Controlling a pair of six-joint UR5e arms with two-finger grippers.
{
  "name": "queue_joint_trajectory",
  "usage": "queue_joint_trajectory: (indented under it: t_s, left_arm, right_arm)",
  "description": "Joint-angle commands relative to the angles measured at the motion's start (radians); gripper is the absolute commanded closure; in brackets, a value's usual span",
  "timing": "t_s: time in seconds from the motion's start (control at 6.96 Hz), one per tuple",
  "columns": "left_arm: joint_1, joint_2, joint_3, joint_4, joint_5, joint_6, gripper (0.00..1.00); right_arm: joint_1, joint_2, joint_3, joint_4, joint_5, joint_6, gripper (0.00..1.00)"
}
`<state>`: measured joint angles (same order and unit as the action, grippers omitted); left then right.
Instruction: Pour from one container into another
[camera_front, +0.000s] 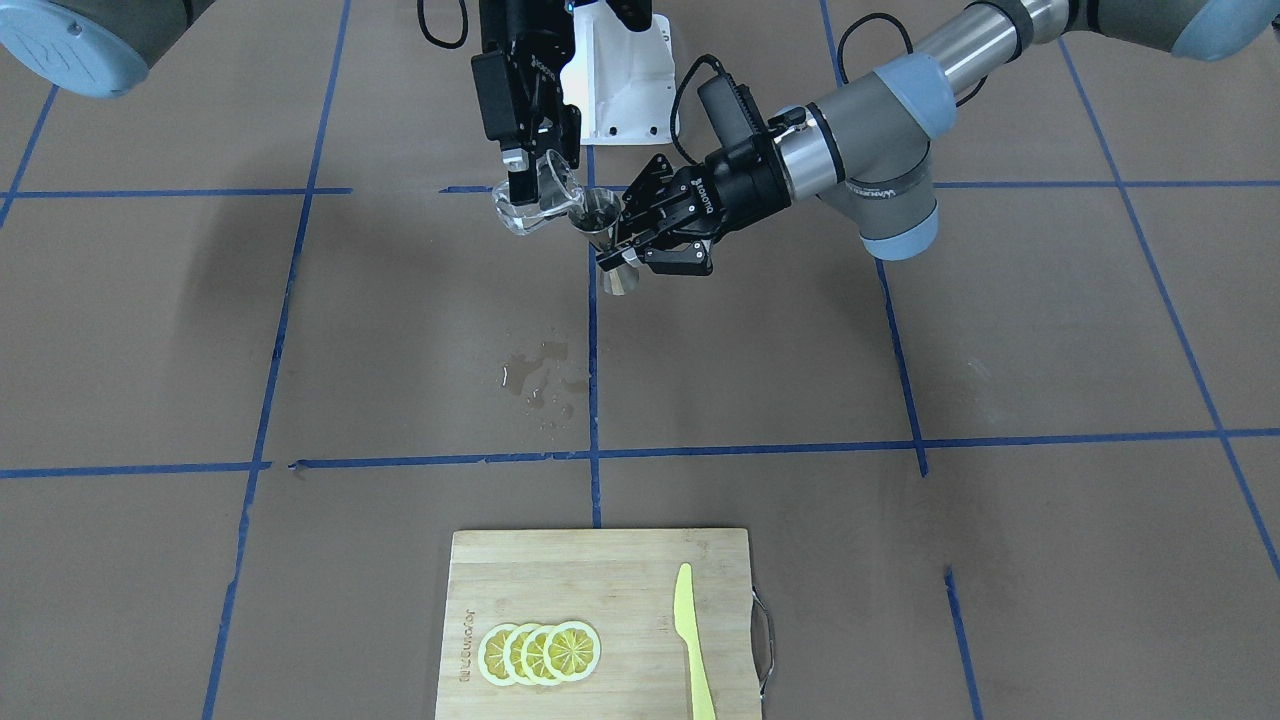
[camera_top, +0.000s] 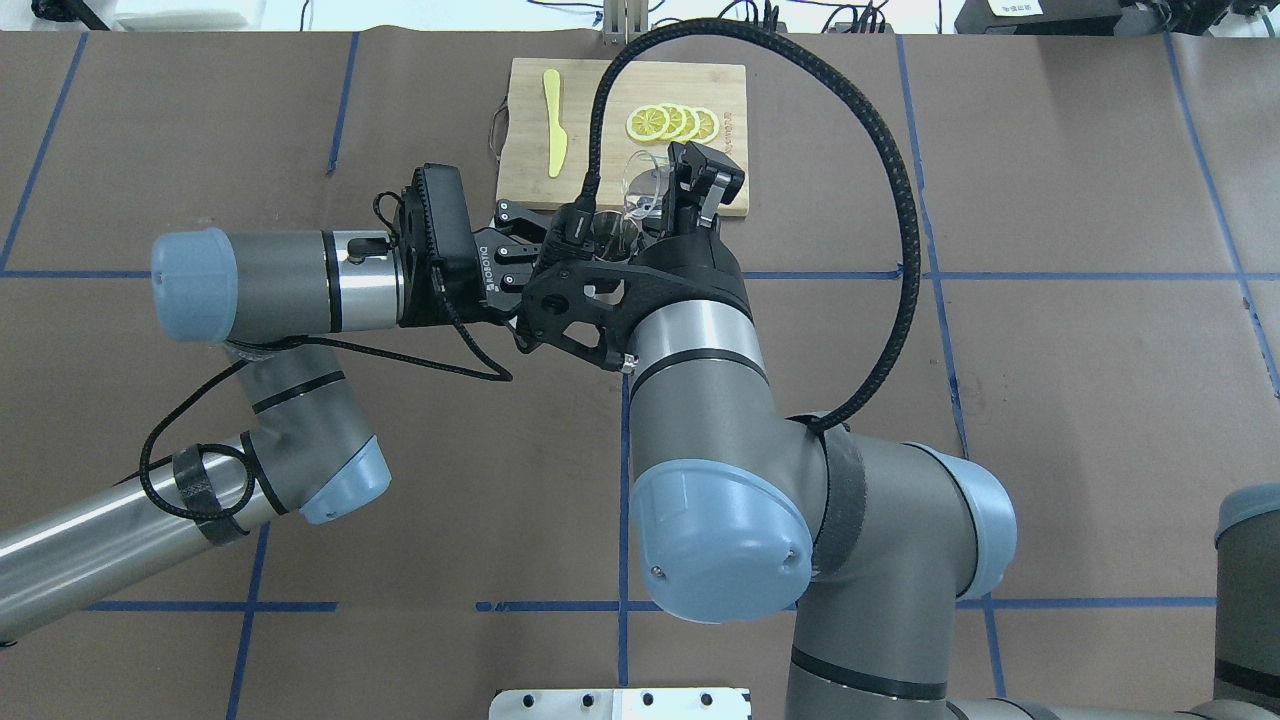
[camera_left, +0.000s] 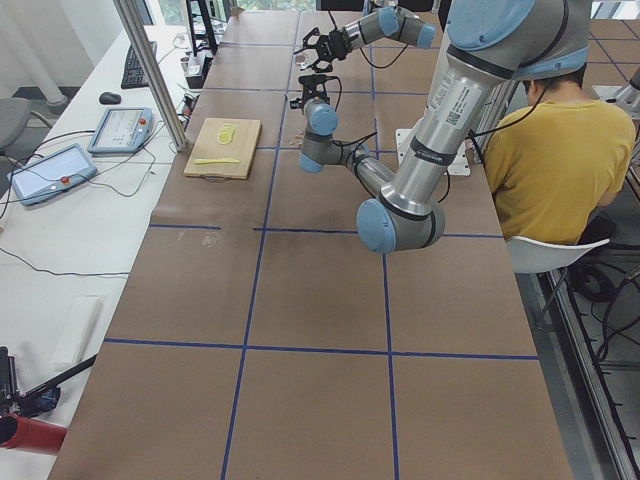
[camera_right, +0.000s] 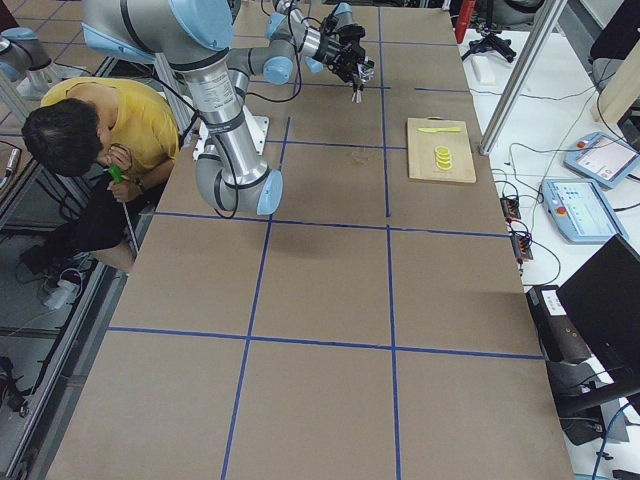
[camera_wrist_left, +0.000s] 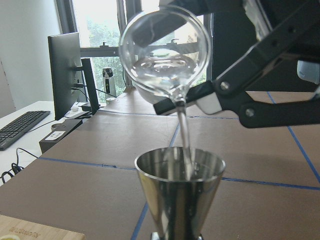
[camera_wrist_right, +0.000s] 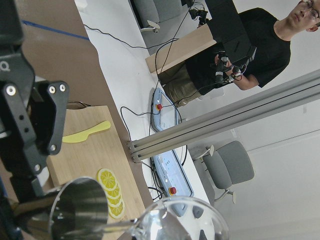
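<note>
A clear glass cup (camera_front: 530, 200) hangs tipped above the table with my right gripper (camera_front: 540, 175) shut on it. Its lip is over the steel jigger (camera_front: 605, 240), which stands upright in the air with my left gripper (camera_front: 618, 250) shut on its waist. In the left wrist view a thin clear stream (camera_wrist_left: 184, 135) runs from the cup (camera_wrist_left: 165, 55) into the jigger's top cone (camera_wrist_left: 180, 185). The overhead view shows the cup (camera_top: 645, 185) and jigger (camera_top: 605, 230) partly hidden by the right arm. The right wrist view shows both rims, jigger (camera_wrist_right: 80, 207) and cup (camera_wrist_right: 180, 220).
A wet spill (camera_front: 540, 385) marks the brown table below the pour. A wooden cutting board (camera_front: 600, 570) carries lemon slices (camera_front: 540, 652) and a yellow knife (camera_front: 692, 640). A person in a yellow shirt (camera_left: 560, 150) sits beside the robot base.
</note>
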<state>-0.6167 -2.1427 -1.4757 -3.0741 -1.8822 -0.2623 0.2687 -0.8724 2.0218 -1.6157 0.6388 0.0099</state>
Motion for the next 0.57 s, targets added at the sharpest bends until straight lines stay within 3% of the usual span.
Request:
queue_joint_trajectory:
  t_s: [0.0,0.43]
  left_arm:
    - [0.0,0.001,0.0,0.0,0.0,0.0,1.0]
    - [0.0,0.001,0.0,-0.002,-0.002,0.002,1.0]
  right_arm:
    - [-0.008,-0.002,0.0,-0.006,-0.019,-0.024,1.0]
    - [-0.014,0.0,0.0,-0.006,-0.03,-0.045,1.0]
